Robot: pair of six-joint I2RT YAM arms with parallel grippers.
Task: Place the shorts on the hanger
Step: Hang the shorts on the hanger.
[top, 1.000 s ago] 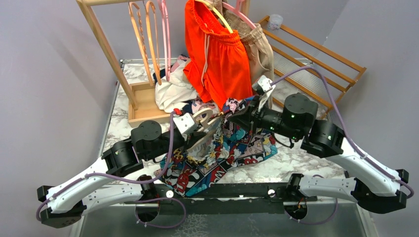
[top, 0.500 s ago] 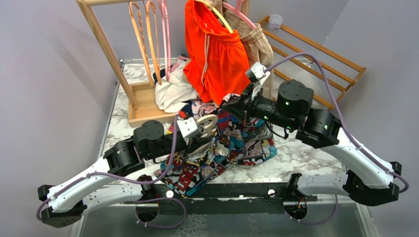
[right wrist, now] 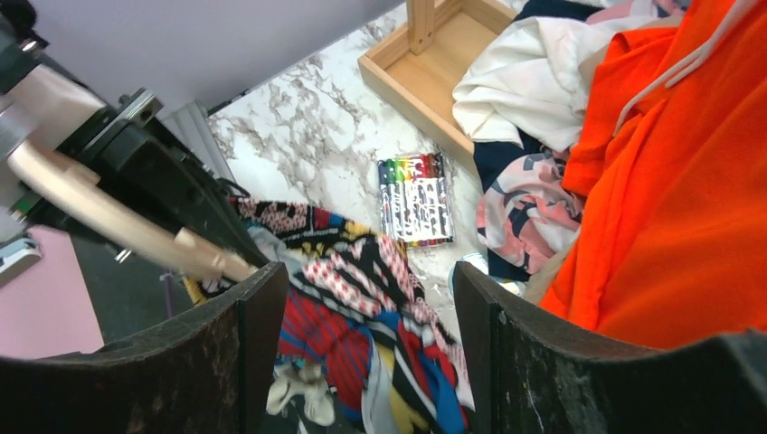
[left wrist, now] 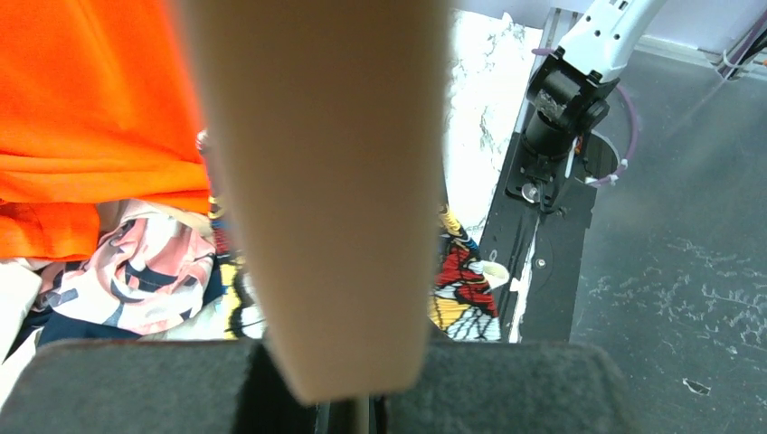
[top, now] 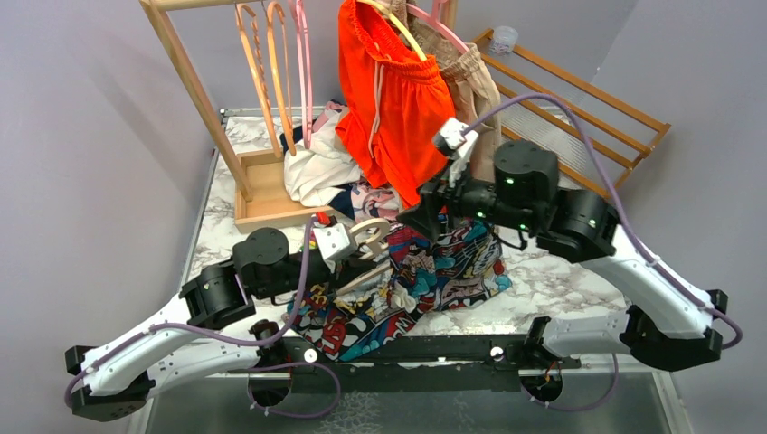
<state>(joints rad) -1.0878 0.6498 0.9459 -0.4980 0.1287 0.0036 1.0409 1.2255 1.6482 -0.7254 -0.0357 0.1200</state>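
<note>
Left hand [top: 357, 255]: clamps the cream hanger [left wrist: 317, 181]
Right hand [right wrist: 366, 285]: spread wide, empty
Comic-print shorts [top: 457, 262]: hanging from hanger, partly threaded on

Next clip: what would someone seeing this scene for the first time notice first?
The bright orange shorts hanging on the wooden rack at the back dominate the top view. Below them, the comic-print shorts hang from the held hanger above the marble table between the arms. The left gripper is shut on the cream hanger above them, while the right gripper hangs open and empty.
</note>
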